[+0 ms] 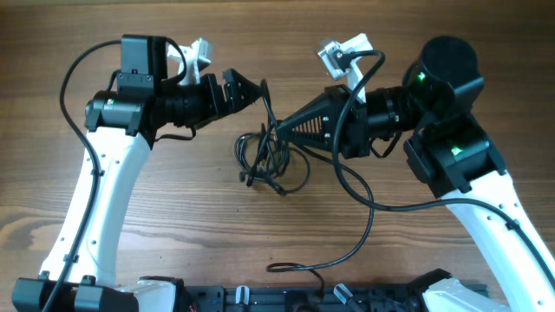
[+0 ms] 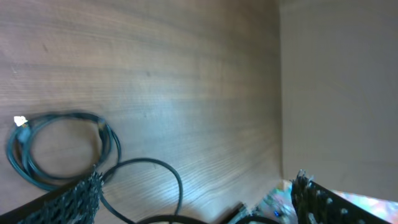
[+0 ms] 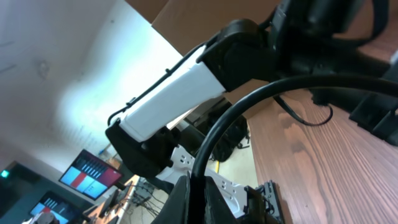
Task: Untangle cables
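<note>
A tangle of thin black cables (image 1: 264, 158) lies on the wooden table between my arms. My right gripper (image 1: 279, 128) sits just above its upper edge and is shut on a black cable; in the right wrist view the cable (image 3: 249, 109) runs up from between the closed jaws (image 3: 196, 190). My left gripper (image 1: 256, 91) is open, up and left of the tangle, with a cable strand rising close to its tip. In the left wrist view the jaws (image 2: 196, 190) are wide apart, over a black loop (image 2: 149, 177) and a coil (image 2: 56, 146) with a white connector (image 2: 20, 121).
A thicker black cable (image 1: 368, 208) hangs from the right arm and curls across the table to the front edge. A plain brown panel (image 2: 339, 93) stands past the table's edge. The left arm (image 3: 180, 93) fills the right wrist view. A dark rail (image 1: 286, 299) runs along the front.
</note>
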You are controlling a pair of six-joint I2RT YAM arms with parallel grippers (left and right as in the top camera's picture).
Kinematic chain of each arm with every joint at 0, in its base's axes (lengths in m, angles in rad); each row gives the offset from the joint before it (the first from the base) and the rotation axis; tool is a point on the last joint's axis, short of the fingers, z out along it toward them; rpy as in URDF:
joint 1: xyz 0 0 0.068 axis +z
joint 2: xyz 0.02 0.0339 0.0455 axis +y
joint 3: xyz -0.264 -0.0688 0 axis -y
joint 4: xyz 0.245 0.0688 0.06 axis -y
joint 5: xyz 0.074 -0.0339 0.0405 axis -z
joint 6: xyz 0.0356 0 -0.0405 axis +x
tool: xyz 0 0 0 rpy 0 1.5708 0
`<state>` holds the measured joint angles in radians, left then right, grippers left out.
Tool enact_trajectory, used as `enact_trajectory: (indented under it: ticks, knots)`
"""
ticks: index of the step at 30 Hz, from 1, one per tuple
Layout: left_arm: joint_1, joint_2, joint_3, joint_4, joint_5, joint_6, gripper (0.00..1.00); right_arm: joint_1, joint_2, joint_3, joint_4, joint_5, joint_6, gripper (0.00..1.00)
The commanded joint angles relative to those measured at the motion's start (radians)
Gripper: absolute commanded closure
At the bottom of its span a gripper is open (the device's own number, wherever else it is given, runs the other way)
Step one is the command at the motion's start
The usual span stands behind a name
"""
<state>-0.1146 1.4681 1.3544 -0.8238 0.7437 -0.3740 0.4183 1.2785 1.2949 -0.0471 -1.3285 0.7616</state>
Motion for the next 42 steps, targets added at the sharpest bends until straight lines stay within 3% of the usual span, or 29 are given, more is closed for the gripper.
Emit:
enact_trajectory:
  ticks: [1,4,10,13,20,27,29,30,31,32,34,35,37,39,40,41,42]
  knots:
    - [0.007,0.008,0.002,-0.083,0.055,0.031,0.00,-0.001,-0.011,0.023,0.070,-0.016,0.014,0.96]
    - [0.007,0.008,0.002,-0.156,-0.084,0.031,0.00,-0.007,-0.010,0.023,0.091,0.138,0.025,0.96]
    - [0.007,0.008,0.002,-0.177,-0.083,0.182,0.00,-0.036,0.013,0.023,0.097,0.296,0.116,0.96]
    - [0.004,0.008,0.002,-0.174,-0.082,0.201,0.00,-0.036,0.026,0.023,0.130,0.295,0.229,0.96]
    - [-0.070,0.008,0.002,-0.100,-0.060,0.243,0.00,-0.034,0.038,0.023,0.432,0.148,0.560,0.96]
    - [-0.147,0.069,0.002,-0.016,-0.048,0.241,0.00,-0.018,0.038,0.023,0.456,0.150,0.610,0.96]
    - [-0.166,0.104,0.002,0.016,0.018,0.284,0.00,-0.018,0.039,0.023,0.455,0.149,0.609,0.96]
    - [-0.170,0.112,0.002,0.034,0.018,0.285,0.03,-0.018,0.040,0.023,0.455,0.148,0.610,0.96]
    - [-0.170,0.119,0.002,0.057,0.017,0.285,0.18,-0.018,0.040,0.023,0.454,0.148,0.610,0.96]
    - [-0.169,0.126,0.002,0.090,0.014,0.284,0.46,-0.018,0.040,0.023,0.455,0.148,0.611,0.96]
    - [-0.169,0.128,0.002,0.118,0.014,0.284,0.64,-0.018,0.040,0.023,0.454,0.146,0.610,0.96]
    - [-0.169,0.127,0.002,0.137,0.014,0.283,0.80,-0.018,0.040,0.023,0.454,0.144,0.611,0.96]
    - [-0.169,0.127,0.002,0.144,0.015,0.275,0.96,-0.018,0.040,0.023,0.454,0.140,0.610,0.96]
    - [-0.169,0.127,0.002,0.151,0.015,0.261,0.96,-0.018,0.040,0.023,0.454,0.141,0.610,0.96]
    - [-0.169,0.127,0.002,0.151,0.015,0.262,0.72,-0.018,0.040,0.023,0.454,0.140,0.610,0.96]
    - [-0.169,0.127,0.002,0.152,0.015,0.262,0.39,-0.018,0.040,0.023,0.454,0.141,0.611,0.96]
    - [-0.170,0.127,0.002,0.170,0.015,0.265,0.28,-0.018,0.040,0.023,0.454,0.141,0.629,0.96]
